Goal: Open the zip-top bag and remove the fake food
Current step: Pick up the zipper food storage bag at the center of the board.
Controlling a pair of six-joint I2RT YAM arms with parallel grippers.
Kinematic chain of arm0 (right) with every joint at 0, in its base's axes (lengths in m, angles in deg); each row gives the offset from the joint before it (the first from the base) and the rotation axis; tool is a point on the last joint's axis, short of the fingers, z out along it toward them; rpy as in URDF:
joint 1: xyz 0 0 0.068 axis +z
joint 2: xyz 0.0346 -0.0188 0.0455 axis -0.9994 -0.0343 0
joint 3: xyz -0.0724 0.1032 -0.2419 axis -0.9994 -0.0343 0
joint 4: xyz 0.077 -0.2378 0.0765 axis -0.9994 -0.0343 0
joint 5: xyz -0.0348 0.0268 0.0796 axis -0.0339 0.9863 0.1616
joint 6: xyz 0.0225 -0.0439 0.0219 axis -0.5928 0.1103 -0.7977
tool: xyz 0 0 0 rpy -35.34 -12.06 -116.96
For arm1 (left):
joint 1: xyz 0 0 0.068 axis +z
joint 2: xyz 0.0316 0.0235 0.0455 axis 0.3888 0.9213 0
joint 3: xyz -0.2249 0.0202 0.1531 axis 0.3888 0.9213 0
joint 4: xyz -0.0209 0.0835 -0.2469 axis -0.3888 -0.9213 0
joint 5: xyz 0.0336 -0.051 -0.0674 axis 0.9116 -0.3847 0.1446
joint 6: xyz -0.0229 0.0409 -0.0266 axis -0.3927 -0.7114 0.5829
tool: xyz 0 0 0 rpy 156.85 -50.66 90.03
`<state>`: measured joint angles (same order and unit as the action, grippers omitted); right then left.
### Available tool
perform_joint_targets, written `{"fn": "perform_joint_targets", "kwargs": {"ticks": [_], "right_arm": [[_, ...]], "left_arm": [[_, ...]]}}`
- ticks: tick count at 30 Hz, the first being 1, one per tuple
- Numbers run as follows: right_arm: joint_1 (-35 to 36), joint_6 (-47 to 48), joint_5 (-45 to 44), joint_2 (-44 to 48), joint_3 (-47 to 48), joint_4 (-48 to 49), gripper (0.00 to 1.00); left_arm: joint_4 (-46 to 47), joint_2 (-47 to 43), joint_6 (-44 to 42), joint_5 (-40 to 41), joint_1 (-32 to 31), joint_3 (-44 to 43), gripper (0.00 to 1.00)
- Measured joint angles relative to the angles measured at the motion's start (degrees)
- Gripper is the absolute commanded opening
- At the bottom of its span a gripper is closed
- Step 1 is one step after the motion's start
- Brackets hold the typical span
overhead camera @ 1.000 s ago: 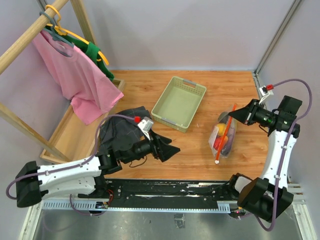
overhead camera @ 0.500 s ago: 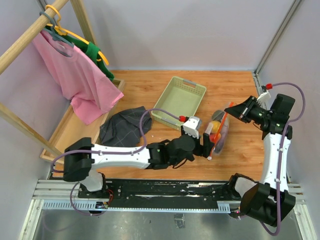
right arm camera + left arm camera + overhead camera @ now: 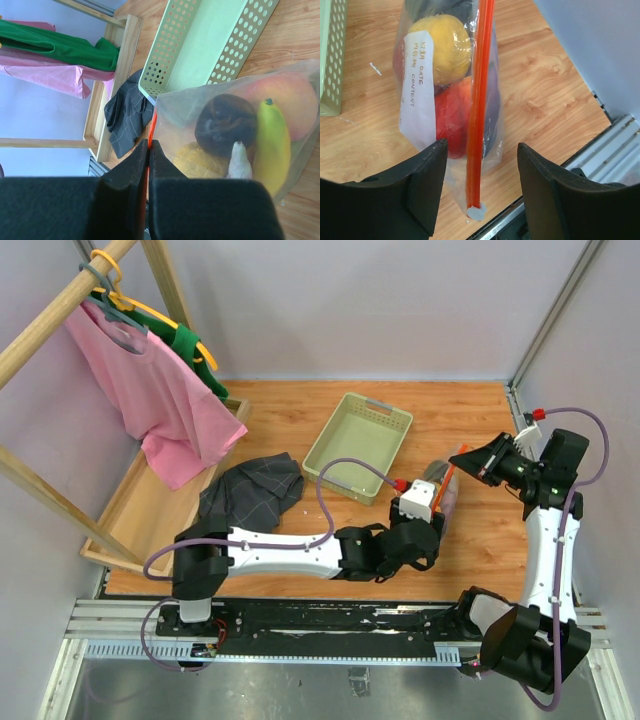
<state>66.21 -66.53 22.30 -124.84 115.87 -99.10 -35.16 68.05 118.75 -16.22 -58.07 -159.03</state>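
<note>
The zip-top bag is held up over the wooden table at the right, its orange-red zip strip running toward me. Fake food shows through the clear plastic: a yellow fruit, a red one, a banana and a dark round piece. A white label sits on the bag's side. My left gripper is open, its fingers either side of the strip's near end without touching it. My right gripper is shut on the strip's far end.
A pale green tray stands just left of the bag. A dark cloth lies further left, beside a wooden rack hung with a pink shirt. The metal rail runs along the near edge, close behind the bag's end.
My left arm has swung right from beside the dark cloth to the bag's near end, its jaws narrowing. My right gripper has shifted slightly, still shut on the strip.
</note>
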Motion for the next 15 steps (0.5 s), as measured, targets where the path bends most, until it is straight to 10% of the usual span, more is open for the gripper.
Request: {"fn": "perform_joint_targets", "kwargs": {"ticks": [10,15], "right_arm": [[0.1,-0.5,-0.1,0.0,-0.1,0.1,0.01],[0.3,0.0,-0.1,0.0,-0.1,0.1,0.17]], "left_arm": [[-10.1,7.5,-0.1,6.8,-1.0,-8.3,0.04],[-11.5,7.6,-1.9,8.3,-1.0,-8.3,0.00]]}}
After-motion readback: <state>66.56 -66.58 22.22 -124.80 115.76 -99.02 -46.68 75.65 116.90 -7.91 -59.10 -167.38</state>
